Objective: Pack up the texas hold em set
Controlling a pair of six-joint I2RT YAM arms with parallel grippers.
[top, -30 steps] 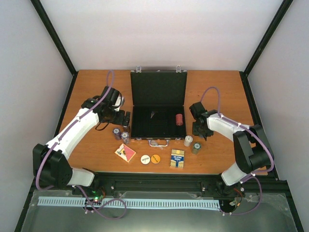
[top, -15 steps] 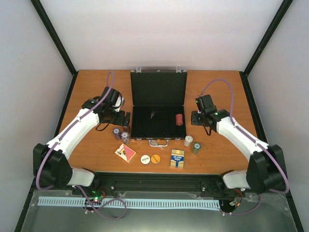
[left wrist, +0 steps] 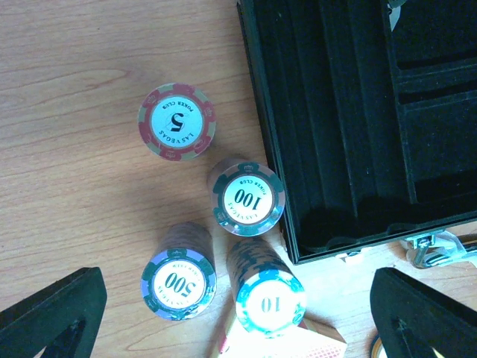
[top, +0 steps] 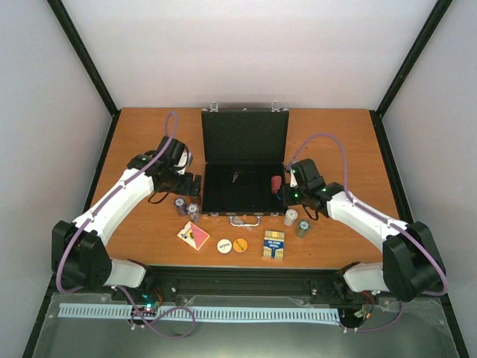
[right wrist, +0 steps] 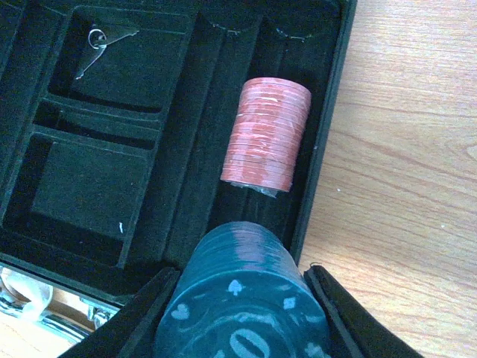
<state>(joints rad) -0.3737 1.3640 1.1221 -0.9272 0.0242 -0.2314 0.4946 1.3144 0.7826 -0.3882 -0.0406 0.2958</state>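
Observation:
The black case (top: 244, 142) lies open mid-table, lid upright. A red chip stack (right wrist: 267, 134) lies on its side in the case's rightmost slot (top: 276, 183). My right gripper (right wrist: 242, 313) is shut on a dark teal chip stack (right wrist: 238, 291), held over the near end of that slot (top: 287, 192). My left gripper (left wrist: 238, 321) hangs open above several upright chip stacks left of the case: a red 5 (left wrist: 177, 121), a 100 (left wrist: 247, 199), a 500 (left wrist: 178, 282) and a 10 (left wrist: 268, 298). In the top view this gripper (top: 188, 190) is just above them.
Two more chip stacks (top: 291, 217) (top: 302, 227) stand right of the case's handle (top: 244, 221). Near the front edge lie a red card deck (top: 193, 236), a white disc (top: 223, 245), an orange disc (top: 240, 245) and a blue-and-yellow deck (top: 274, 245). Keys (right wrist: 97, 41) lie in a case compartment.
My right arm has swung left from the table beside the case to the case's right slot, carrying the teal chip stack. The left arm has stayed put.

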